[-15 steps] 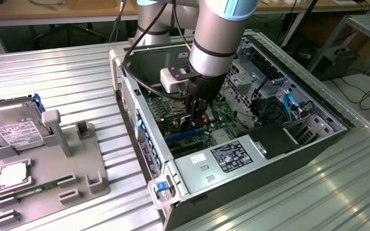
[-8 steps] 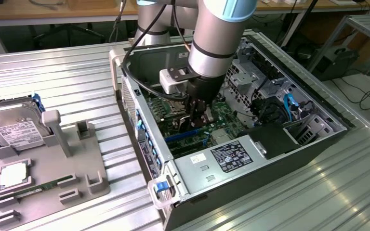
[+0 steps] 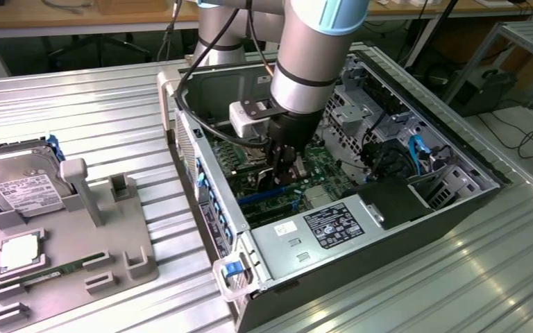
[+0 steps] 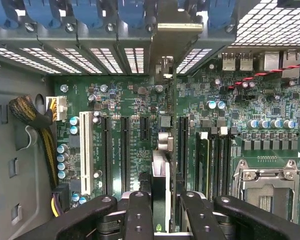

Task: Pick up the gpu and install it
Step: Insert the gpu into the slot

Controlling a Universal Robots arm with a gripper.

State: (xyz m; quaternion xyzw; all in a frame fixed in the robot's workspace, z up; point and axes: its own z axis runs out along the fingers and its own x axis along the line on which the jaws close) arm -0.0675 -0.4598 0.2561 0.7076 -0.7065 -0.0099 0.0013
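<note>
My gripper (image 3: 282, 172) reaches down into the open computer case (image 3: 452, 208), just above the green motherboard (image 3: 327, 173). It is shut on the gpu (image 3: 268, 182), a thin dark card held on edge between the fingers. The wrist view looks along the gpu (image 4: 162, 185), which stands edge-on over the black expansion slots (image 4: 123, 150), while its silver bracket (image 4: 177, 27) sits against the case's rear slot openings. The black fingers (image 4: 139, 215) grip the card from both sides, and my gripper (image 4: 166, 220) sits centred on it. Whether the card's lower edge sits in a slot is hidden.
A grey fixture tray (image 3: 132, 239) at the exterior view's left holds a silver hard drive (image 3: 21, 184), a processor (image 3: 21, 253) and a green memory stick (image 3: 49, 274). Inside the case are the power supply (image 3: 341, 222), drive cages (image 3: 359, 104), a white slot (image 4: 84, 150), a processor socket (image 4: 267, 185) and a yellow-black cable bundle (image 4: 32, 115).
</note>
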